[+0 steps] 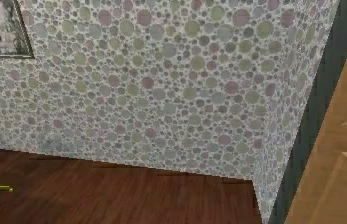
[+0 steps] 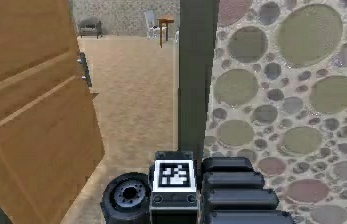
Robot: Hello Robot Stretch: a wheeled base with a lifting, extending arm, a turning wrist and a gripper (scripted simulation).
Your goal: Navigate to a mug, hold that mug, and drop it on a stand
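The gripper (image 2: 130, 198) shows as a dark round body low in the arm side view. It sits just left of a white marker square (image 2: 174, 175) and the stacked dark segments of the arm (image 2: 233, 190). Its fingers cannot be made out, so I cannot tell whether they are spread, pressed together or around anything, nor whether the gripper holds anything. Left of the fingers' place stands a wooden door (image 2: 31, 115) with a metal handle (image 2: 84, 68) on its edge. Straight out beyond them a tan floor (image 2: 131, 95) runs through the doorway to a far room. A pale chair (image 2: 152, 22) and a low dark piece of furniture (image 2: 89, 27) stand there, well apart from the fingers. Just right of them rises a dark door frame (image 2: 197, 80), and beyond it a wall papered with round pebble shapes (image 2: 291, 90). In the forward view the same pebbled wallpaper (image 1: 151, 80) meets a dark wood floor (image 1: 121, 190). A framed picture (image 1: 1, 25) hangs at the upper left, and a wooden door panel (image 1: 336, 150) stands at the right edge. Where the mug lies relative to the fingers cannot be told.
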